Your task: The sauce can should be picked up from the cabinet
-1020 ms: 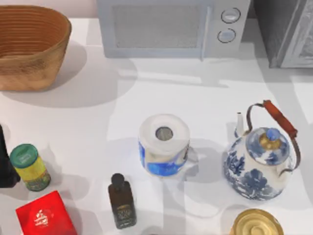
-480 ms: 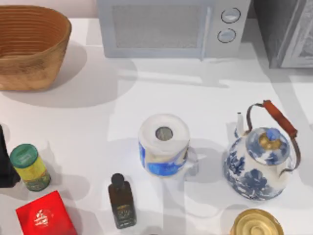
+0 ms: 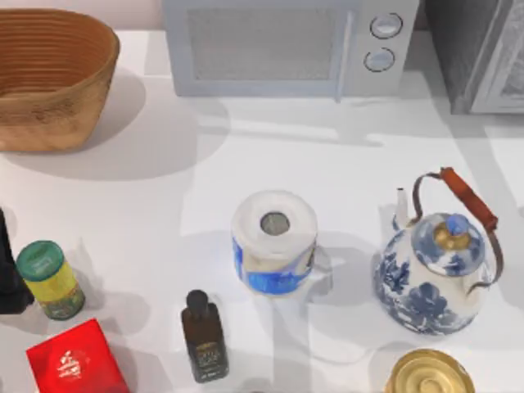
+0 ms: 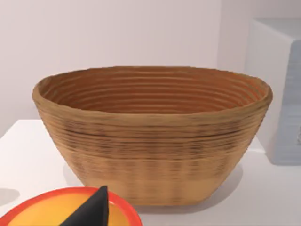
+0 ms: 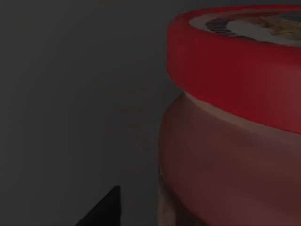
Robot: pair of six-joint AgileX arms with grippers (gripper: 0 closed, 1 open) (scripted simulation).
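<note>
The sauce can (image 5: pixel 235 141) looms very close in the right wrist view, with a red lid bearing a dark mark and a dull orange-red body. Around it is the dark grey inside of the cabinet (image 5: pixel 70 94). A black part of my right gripper (image 5: pixel 106 207) pokes in just beside the can, apart from it. In the top view the cabinet (image 3: pixel 471 49) stands at the back right with its pale panelled door (image 3: pixel 509 65) at the edge. My left arm (image 3: pixel 8 270) sits parked at the table's left edge.
A light grey microwave (image 3: pixel 286 45) stands at the back, a woven basket (image 3: pixel 49 78) at the back left. A paper roll (image 3: pixel 274 241), blue-white teapot (image 3: pixel 438 274), dark bottle (image 3: pixel 203 336), green-lidded can (image 3: pixel 49 278), red box (image 3: pixel 75 360) and gold-topped can (image 3: pixel 430 375) fill the front.
</note>
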